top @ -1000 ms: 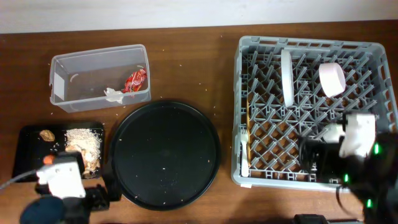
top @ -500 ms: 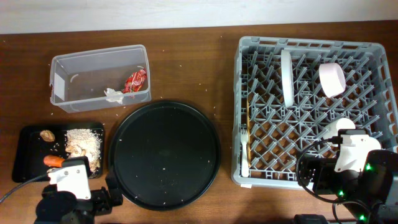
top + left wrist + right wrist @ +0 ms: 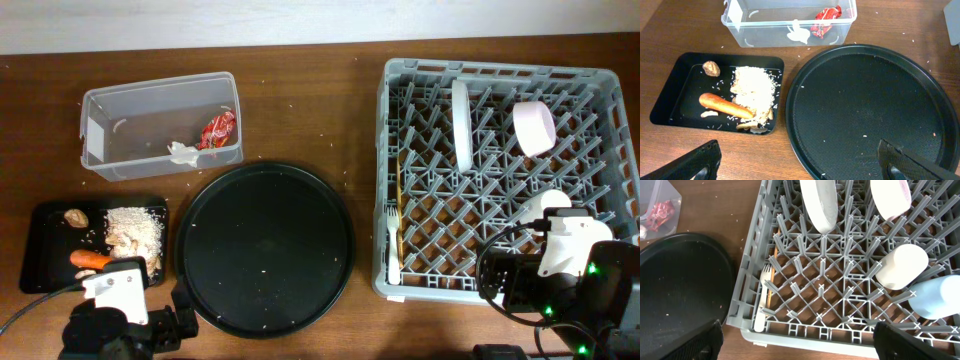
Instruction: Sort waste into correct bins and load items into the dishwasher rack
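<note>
We start at the near edge of the table. The left gripper hangs well above the table with its fingers spread wide and nothing between them. The right gripper is the same: fingers apart, empty.

Just beyond the left gripper lies the round black tray, bare except for a few pale specks. Beside it sits the shallow black bin, which holds the carrot, the grains touching the carrot, and the brown piece in the far corner. Farther back, the clear tub holds the red wrapper and the napkin.

Ahead of the right gripper stands the dishwasher rack.
- The fork and the stick lie side by side along its near left wall.
- The small white cup and the light blue cup rest among the pegs, touching or nearly so.
- The plate stands on edge at the far side, with the bowl near it.

We judge sorting and loading complete, with the closing step in hand. The next move calls only for parking both arms clear of the rack wall and the tray rims.
</note>
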You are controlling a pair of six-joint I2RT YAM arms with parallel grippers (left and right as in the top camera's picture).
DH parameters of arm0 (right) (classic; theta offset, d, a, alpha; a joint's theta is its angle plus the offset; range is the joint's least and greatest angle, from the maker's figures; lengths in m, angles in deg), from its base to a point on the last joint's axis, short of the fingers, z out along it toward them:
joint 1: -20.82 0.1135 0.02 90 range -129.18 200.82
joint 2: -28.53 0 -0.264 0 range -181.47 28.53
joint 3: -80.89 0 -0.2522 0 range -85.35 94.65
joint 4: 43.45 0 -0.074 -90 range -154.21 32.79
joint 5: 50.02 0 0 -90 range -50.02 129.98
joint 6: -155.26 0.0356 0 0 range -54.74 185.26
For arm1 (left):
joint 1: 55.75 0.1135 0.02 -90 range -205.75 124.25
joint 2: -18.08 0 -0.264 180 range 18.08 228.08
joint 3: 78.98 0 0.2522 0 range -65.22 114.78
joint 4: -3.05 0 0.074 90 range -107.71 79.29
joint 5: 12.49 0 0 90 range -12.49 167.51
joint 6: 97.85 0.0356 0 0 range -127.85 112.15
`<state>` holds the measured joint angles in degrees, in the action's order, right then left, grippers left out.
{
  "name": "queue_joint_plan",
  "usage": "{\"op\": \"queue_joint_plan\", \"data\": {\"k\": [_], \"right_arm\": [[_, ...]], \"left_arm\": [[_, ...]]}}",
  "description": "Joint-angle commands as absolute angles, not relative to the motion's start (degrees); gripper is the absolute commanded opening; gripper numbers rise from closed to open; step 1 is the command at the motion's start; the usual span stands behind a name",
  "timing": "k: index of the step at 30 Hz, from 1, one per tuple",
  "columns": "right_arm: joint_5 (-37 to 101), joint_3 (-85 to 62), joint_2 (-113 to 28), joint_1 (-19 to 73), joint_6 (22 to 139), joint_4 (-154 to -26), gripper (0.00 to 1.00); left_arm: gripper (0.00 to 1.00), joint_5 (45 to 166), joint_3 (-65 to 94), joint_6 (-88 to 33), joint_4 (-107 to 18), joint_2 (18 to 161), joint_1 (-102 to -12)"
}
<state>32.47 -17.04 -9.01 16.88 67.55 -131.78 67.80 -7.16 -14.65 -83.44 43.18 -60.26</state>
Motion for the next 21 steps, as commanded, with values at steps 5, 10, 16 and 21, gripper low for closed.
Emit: {"op": "queue_joint_plan", "data": {"k": [5,10,16,21], "right_arm": [[33.10,-17.58,-6.63,16.68,67.00,-131.23,0.98],[32.93,-26.15,0.96,20.83,67.00,-118.58,0.98],[31.11,-47.18,15.34,23.13,67.46,-96.52,0.98],[29.93,-60.27,23.86,23.04,67.65,-82.58,0.98]], "left_arm": [[0.99,67.16,-7.36,-13.78,-83.40,42.85,-60.02],[0.99,67.16,-7.36,-13.78,-83.40,42.85,-60.02],[0.99,67.16,-7.36,-13.76,-83.40,42.85,-60.02],[0.99,67.16,-7.36,-13.78,-83.40,42.85,-60.02]]}}
